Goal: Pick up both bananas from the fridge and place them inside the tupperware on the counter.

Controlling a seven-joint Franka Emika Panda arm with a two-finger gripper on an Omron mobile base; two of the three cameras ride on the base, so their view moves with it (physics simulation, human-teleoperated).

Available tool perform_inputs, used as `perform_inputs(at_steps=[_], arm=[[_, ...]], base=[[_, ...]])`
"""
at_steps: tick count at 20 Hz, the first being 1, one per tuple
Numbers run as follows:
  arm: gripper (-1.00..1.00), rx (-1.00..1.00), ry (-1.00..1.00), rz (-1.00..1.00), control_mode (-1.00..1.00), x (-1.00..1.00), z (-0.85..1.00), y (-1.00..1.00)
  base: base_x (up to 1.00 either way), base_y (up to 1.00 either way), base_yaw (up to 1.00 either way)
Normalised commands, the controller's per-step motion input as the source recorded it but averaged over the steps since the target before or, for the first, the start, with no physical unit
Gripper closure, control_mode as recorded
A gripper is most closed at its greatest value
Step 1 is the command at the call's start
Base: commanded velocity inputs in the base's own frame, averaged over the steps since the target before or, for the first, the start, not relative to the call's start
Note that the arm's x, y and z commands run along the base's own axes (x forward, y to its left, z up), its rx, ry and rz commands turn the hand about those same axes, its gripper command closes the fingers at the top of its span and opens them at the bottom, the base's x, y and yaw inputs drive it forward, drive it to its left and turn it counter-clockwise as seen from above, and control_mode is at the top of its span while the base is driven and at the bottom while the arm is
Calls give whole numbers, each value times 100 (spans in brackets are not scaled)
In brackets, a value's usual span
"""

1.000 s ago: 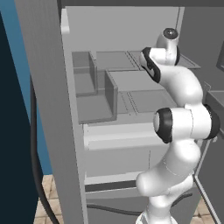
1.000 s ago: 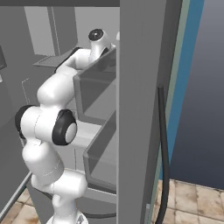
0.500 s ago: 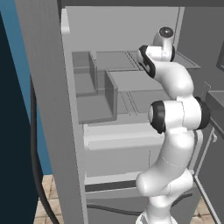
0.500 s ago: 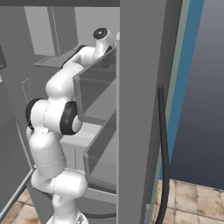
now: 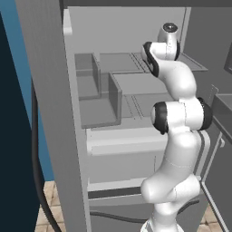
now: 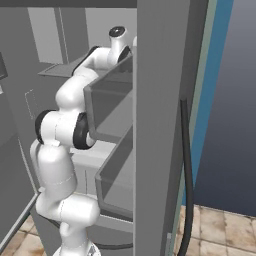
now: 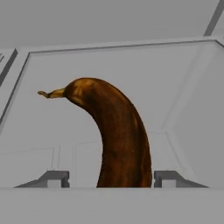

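A blue wall (image 5: 16, 90) fills the left of the left base view and the right of the right base view. Tan floor tiles (image 6: 220, 232) sit at the bottom. A black hose (image 6: 187, 170) hangs down

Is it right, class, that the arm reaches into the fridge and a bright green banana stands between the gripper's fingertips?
Not quite. The banana is dark brown, with a yellowish stem tip, not bright green; the hand view shows this. The rest holds: the arm reaches into the fridge, and the banana stands between the fingertips of the gripper.
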Motion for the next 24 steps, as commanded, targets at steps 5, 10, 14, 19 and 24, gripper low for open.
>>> perform_inputs(at_steps=[5, 10, 14, 19, 24], arm=[[100, 0, 17, 0, -100, 0, -29, 0], [100, 0, 2, 0, -100, -2, -32, 0], [100, 0, -10, 0, -100, -15, -46, 0], [100, 0, -14, 0, -100, -44, -36, 0], [100, 0, -12, 0, -100, -82, -33, 0]], base=[[0, 0, 0], [0, 0, 0], [0, 0, 0], [0, 0, 0], [0, 0, 0]])
